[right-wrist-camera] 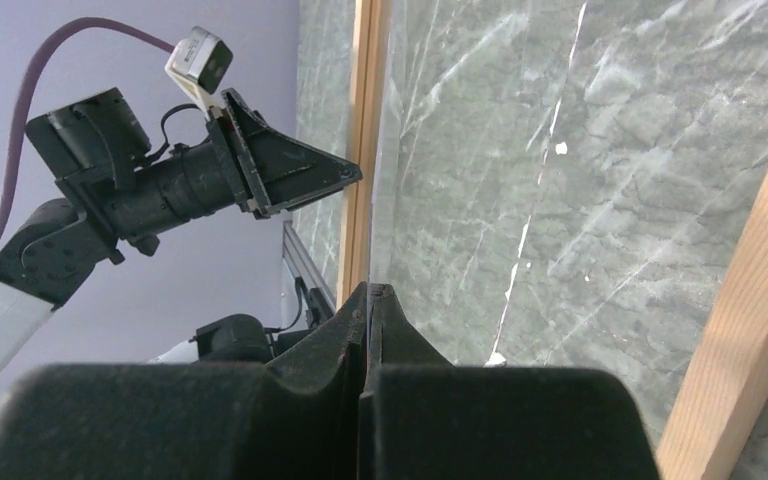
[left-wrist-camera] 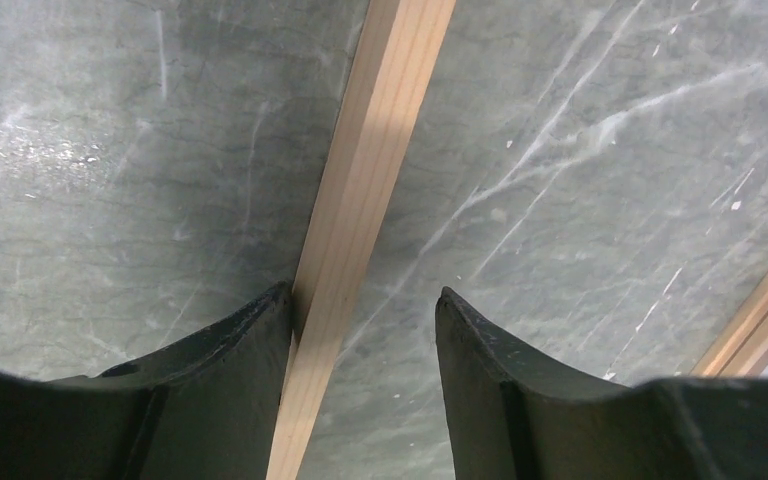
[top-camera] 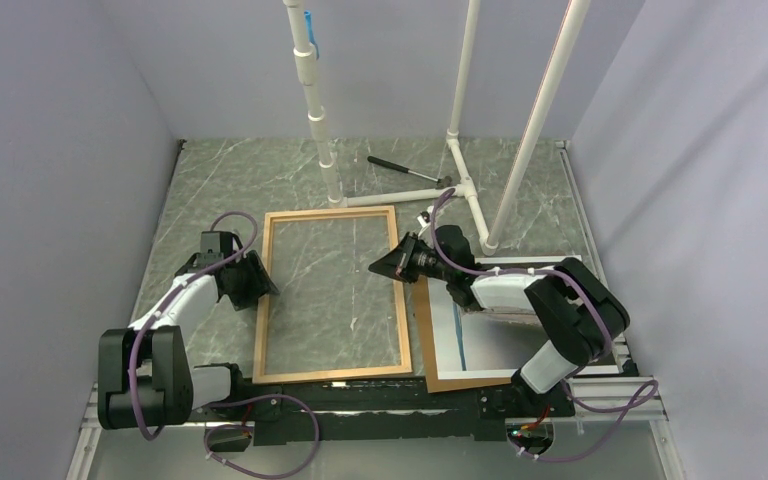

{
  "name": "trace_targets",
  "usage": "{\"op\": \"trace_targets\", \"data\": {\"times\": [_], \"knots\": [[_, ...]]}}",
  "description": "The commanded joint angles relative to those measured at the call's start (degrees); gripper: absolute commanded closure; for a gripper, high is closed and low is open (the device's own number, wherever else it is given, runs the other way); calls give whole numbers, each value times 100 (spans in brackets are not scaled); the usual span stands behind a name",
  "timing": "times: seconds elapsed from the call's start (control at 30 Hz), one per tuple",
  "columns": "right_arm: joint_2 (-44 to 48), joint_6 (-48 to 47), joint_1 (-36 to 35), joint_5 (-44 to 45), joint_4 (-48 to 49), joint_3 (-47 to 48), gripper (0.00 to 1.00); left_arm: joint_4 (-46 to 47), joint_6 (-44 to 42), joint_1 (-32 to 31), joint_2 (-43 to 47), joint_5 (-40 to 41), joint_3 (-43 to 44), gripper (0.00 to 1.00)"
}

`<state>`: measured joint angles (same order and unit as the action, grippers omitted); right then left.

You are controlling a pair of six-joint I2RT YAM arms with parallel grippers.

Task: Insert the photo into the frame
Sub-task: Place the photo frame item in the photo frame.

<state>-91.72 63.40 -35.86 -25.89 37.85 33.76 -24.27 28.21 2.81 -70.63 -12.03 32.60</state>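
**benchrat:** Lavender walls [top-camera: 60, 150] all round, green-grey marble-look table [top-camera: 220, 170], white pipe rig [top-camera: 312, 90] and a hammer [top-camera: 405, 170] parked at the back. Starting left: the left gripper [left-wrist-camera: 365, 295] hangs over the frame [top-camera: 330, 213] at its left rail. Jaws are released and straddling the rail, one finger touching the wood, the other apart. Nothing gripped.

**mo_t:** And the frame itself?

**benchrat:** Flat on the table, mid-scene, long axis running from the near edge toward the back wall. Bare marble shows through the opening. The right gripper [right-wrist-camera: 371, 300] sits by the right rail, jaws clenched on the edge of a thin clear sheet.

**mo_t:** So where's the photo?

**benchrat:** The photo [top-camera: 495, 345] is right of the frame, flat on a brown backing board [top-camera: 460, 383] just beside that rail. It's partly tucked under the right arm [top-camera: 560, 310], long side crosswise to the frame's. It lies right of and nearer than those clenched jaws, so I reckon the right arm is the closer one. It'd have to open up and pull back rightward, with the wall close on that side.
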Motion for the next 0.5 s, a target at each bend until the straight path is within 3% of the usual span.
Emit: {"op": "trace_targets", "data": {"times": [0.0, 0.47], "knots": [[307, -158, -64, 82, 144, 236, 100, 166, 60, -70, 148, -634, 2, 42], [-158, 150, -73, -112, 387, 210, 100, 258, 33, -74, 85, -790, -34, 41]]}}
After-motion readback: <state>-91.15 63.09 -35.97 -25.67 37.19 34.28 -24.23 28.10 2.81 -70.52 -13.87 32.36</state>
